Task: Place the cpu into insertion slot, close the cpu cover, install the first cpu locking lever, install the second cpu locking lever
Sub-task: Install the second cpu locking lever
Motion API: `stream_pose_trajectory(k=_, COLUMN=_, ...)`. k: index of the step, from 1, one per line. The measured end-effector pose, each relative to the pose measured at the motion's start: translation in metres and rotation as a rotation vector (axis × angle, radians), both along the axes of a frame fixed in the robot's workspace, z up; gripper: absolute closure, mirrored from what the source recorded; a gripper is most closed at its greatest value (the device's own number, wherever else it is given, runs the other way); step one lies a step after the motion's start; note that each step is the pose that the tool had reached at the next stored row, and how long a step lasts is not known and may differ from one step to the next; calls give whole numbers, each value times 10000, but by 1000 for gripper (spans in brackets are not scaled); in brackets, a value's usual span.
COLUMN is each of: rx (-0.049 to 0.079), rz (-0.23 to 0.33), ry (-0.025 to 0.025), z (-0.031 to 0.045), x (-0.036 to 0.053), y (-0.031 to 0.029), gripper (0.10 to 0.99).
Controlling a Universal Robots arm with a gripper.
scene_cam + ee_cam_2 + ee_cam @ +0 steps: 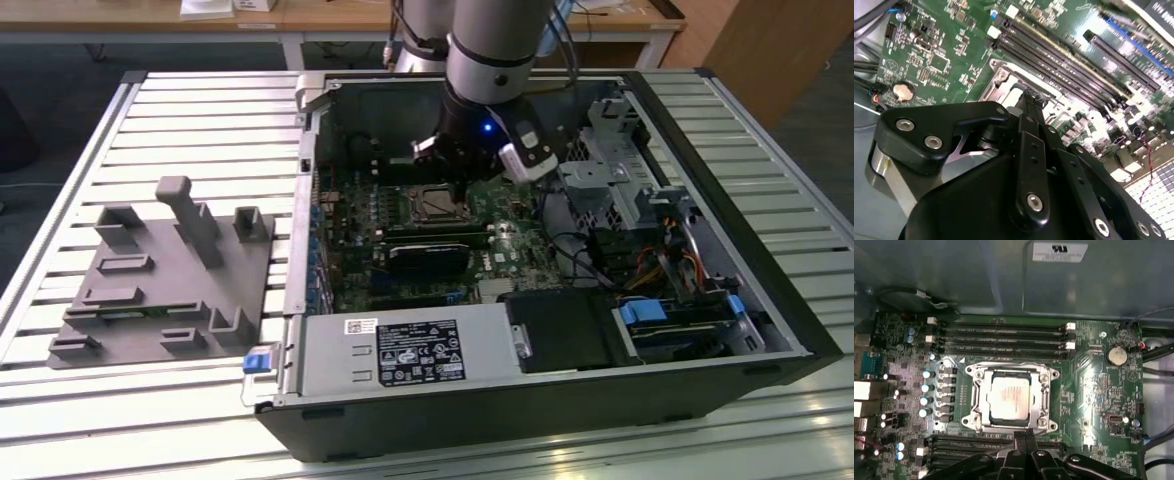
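First wrist view, silvery cpu (1010,397) seated w/ cpu cover (1011,396) down, gripper (1025,436) pressed together.

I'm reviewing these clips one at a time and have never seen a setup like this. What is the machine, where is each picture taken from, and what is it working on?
The grey tube at the top of the exterior view is a robot arm, reaching down into an open computer case that lies on a slatted metal table. A grey plastic holder block sits on the table at the exterior view's left. The other two pictures come from cameras riding on the arm's wrist. They look past its black pincer at the green circuit board. In the first wrist view, the silvery chip already lies in its socket, with the metal cover frame around it. The pincer's two fingers are pressed together just beside that frame, holding nothing.
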State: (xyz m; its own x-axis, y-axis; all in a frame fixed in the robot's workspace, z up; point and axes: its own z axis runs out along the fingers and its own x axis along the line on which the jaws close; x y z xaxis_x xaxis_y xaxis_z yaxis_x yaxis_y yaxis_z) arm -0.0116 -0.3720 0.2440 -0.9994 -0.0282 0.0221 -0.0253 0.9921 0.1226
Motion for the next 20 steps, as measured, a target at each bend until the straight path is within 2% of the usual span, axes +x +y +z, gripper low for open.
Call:
stream_pose_trajectory(k=3, rx=48, rz=0, ry=-1, z=-6, x=0, y=-39, gripper=980)
stream_pose_trajectory(k=12, rx=51, rz=-1, ry=6, z=-40, x=0, y=-64, gripper=980)
stream_pose_trajectory(k=17, rx=50, rz=-1, ry=109, z=-88, x=-2, y=-65, gripper=980)
stream_pose_trajectory(k=20, rx=50, rz=1, ry=113, z=-98, x=-52, y=-67, gripper=980)
